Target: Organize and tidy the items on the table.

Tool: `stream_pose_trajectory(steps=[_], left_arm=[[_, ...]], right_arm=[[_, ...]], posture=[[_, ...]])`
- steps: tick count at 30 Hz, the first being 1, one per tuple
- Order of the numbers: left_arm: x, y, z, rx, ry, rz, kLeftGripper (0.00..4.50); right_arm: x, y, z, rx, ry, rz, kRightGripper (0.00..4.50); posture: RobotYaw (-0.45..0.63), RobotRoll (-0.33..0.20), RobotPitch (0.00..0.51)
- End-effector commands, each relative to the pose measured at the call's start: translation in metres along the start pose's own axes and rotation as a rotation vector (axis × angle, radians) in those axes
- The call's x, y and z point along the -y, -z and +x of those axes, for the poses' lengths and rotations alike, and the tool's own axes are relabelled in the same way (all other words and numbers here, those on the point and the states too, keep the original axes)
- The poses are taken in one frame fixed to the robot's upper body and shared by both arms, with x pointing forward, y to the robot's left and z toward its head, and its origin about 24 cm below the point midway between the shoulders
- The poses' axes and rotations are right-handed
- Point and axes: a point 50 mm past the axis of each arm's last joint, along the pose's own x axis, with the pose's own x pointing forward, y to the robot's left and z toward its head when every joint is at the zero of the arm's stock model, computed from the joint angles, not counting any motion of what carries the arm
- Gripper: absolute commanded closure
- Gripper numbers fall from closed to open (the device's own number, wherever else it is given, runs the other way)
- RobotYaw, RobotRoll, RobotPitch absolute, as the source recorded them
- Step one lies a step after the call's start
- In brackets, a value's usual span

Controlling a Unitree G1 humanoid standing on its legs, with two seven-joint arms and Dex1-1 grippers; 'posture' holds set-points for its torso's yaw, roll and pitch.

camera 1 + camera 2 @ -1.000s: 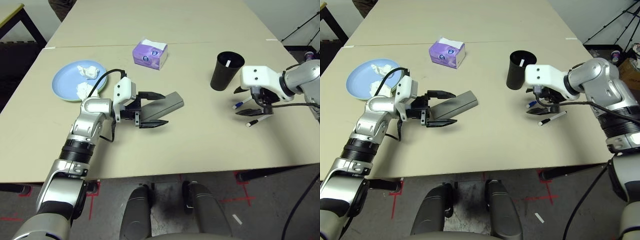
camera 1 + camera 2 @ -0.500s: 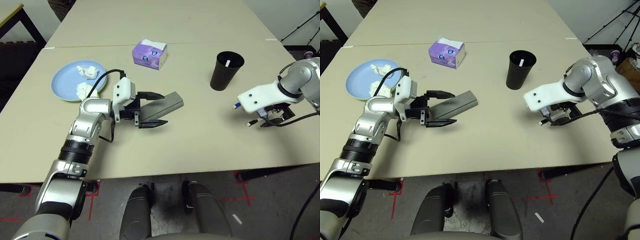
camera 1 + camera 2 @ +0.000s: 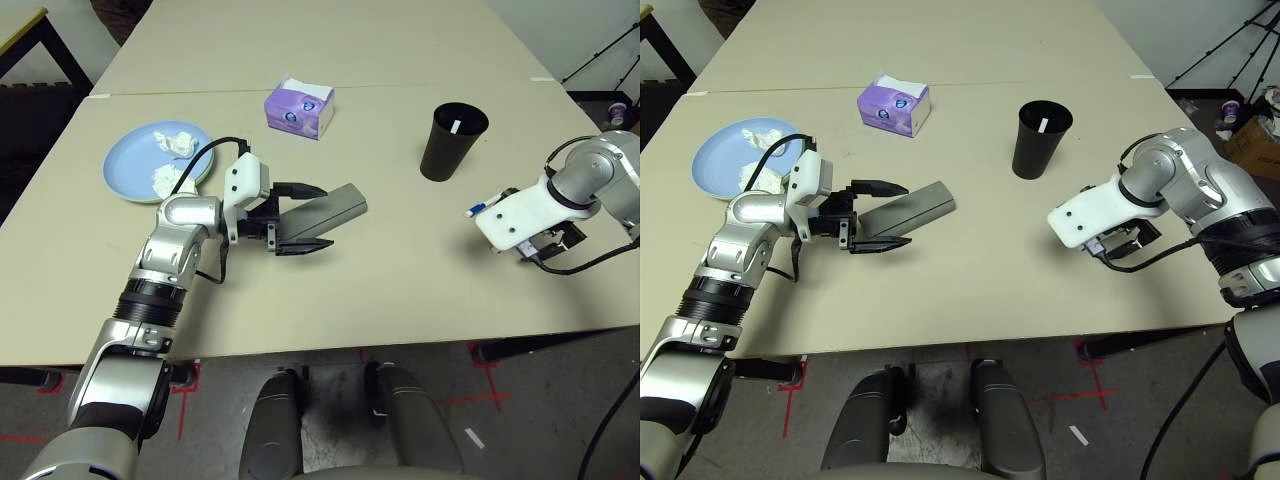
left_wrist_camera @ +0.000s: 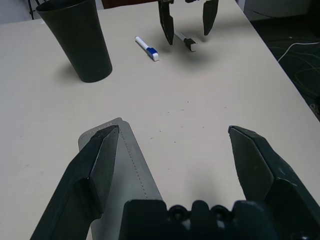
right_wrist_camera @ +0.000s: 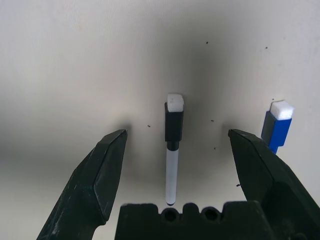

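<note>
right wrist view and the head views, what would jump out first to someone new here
The right claw, open and pointing down, hangs over a black-capped pen lying between its fingers, with a blue-capped pen just beside it on the table. Near the table's middle, the open left claw straddles one end of a grey glasses case. A black cup stands upright behind the pens.

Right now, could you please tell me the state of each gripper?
Left gripper: open, holding nothing; one finger hovers above the grey case.
Right gripper: open, holding nothing, pointing down over a black-capped pen.
</note>
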Motion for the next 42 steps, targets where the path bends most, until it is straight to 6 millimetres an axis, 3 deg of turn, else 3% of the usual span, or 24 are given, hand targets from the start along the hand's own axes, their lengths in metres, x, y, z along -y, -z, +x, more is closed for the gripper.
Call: stream_pose_trajectory(steps=[1, 14, 17, 27, 42], left_arm=[[-0.001, -0.003, -0.002, -0.022, 0.002, 0.019, 0.05], [-0.003, -0.006, -0.004, -0.012, -0.012, 0.013, 0.05], [-0.003, -0.007, -0.004, -0.011, -0.01, 0.014, 0.0], [-0.003, -0.008, -0.004, -0.011, -0.008, 0.017, 0.0], [-0.006, -0.014, 0.0, 0.045, -0.005, 0.018, 0.0]], right_arm=[[-0.004, 0.001, 0.007, -0.001, -0.023, -0.004, 0.0], [-0.01, -0.002, 0.015, 0.027, -0.063, 0.035, 0.0], [-0.011, -0.001, 0.018, 0.03, -0.077, 0.047, 0.64], [-0.006, -0.002, 0.019, 0.042, -0.079, 0.047, 4.17], [0.033, -0.02, -0.048, 0.225, 0.083, 0.13, 4.17]], posture=[[-0.02, 0.0, 0.19], [-0.02, 0.0, 0.189], [-0.02, 0.0, 0.19], [-0.02, 0.0, 0.187], [-0.03, 0.0, 0.166]])
